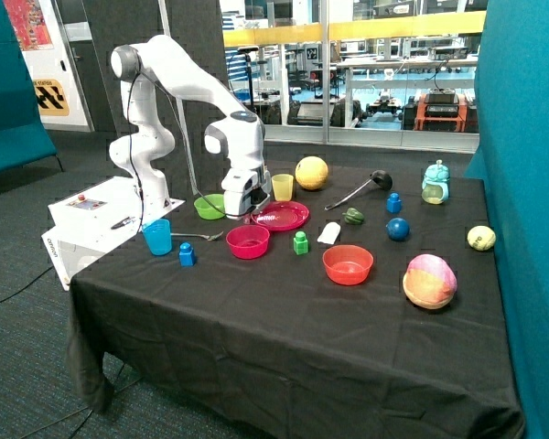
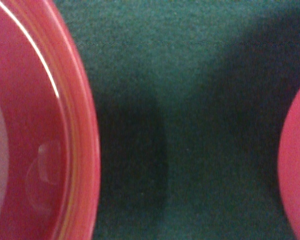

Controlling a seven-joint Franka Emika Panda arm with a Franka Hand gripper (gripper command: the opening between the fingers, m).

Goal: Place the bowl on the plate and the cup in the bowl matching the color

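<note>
The pink plate [image 1: 284, 217] lies on the black cloth near the table's back, with nothing on it. The pink bowl [image 1: 248, 241] stands on the cloth just in front of the plate, apart from it. My gripper [image 1: 243, 210] hangs low at the plate's edge, between the plate and the green bowl [image 1: 209, 207]. The wrist view shows bare dark cloth [image 2: 190, 125] between one pink rimmed dish [image 2: 40, 150] and the edge of another pink dish [image 2: 297, 170]; I cannot tell which is which. The pink cup is out of view.
A yellow cup [image 1: 282, 187] and a yellow ball [image 1: 312, 173] stand behind the plate. A blue cup [image 1: 156, 236], a fork [image 1: 199, 237] and a blue block [image 1: 187, 254] are near the table's left edge. An orange-red bowl [image 1: 348, 264] and a green block [image 1: 300, 242] stand to the right of the pink bowl.
</note>
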